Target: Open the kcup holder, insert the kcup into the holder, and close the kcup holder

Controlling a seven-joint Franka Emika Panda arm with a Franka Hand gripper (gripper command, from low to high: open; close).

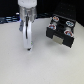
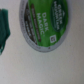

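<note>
Kcup (image 2: 44, 25) directly under gripper (image 1: 27, 48), kcup holder (image 1: 62, 31) at 2 o'clock, drawer out. Probably light, thin-walled, foil lid fragile; best pinched across rim. Jaw state unclear, can't tell.

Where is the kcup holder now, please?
In the exterior view, the kcup holder sits on the white table at the right, with the claw apart to its left.

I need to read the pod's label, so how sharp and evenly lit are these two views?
Wrist view: the kcup fills the upper middle of the picture near the lens, its lid print soft and smeared, only big letters readable, light even. Exterior view: coarse and blurry, the end effector casts a faint shadow on the table, and the holder is dark, with little detail.
</note>
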